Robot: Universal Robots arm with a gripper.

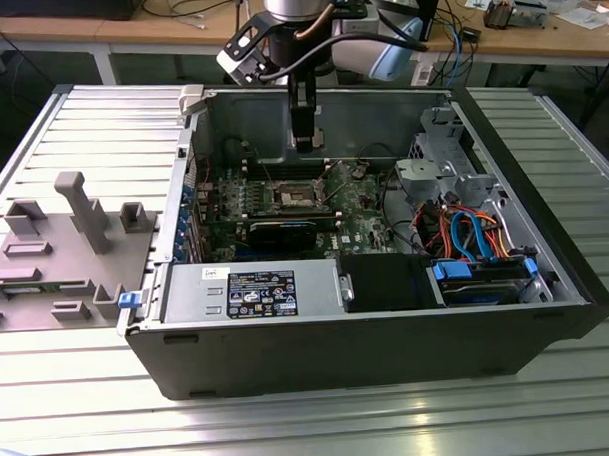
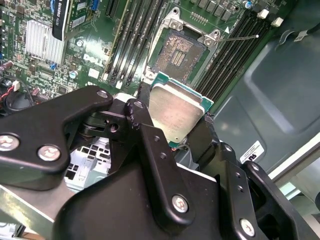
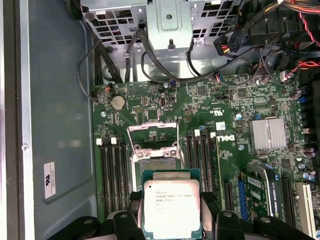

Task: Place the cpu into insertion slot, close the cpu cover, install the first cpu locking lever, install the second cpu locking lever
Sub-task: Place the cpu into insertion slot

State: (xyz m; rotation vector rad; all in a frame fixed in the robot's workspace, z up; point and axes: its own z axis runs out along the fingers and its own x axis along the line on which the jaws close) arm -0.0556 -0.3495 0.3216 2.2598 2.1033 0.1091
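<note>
My gripper (image 1: 306, 140) hangs inside the open computer case, above the green motherboard (image 1: 359, 201). It is shut on the cpu (image 3: 171, 207), a flat square chip with a silver-grey top, also seen in the second wrist view as the cpu (image 2: 175, 112). Black fingers (image 2: 145, 132) press on two opposite edges of the chip. The insertion slot (image 3: 157, 163) lies bare just beyond the chip, dark with a silver frame, and appears as the insertion slot (image 2: 179, 56) in the second wrist view. The cpu cover (image 3: 152, 134) stands raised at the slot's far side. A thin wire lever (image 2: 240, 37) sticks out beside the slot.
Long black memory slots (image 3: 112, 175) flank the socket on both sides. A coin battery (image 3: 118, 102), a finned heat sink (image 3: 268, 133) and a graphics card (image 1: 282, 232) sit on the board. Cables and a drive cage (image 1: 438, 173) fill the case's right end. A grey fixture (image 1: 55, 247) lies outside the case.
</note>
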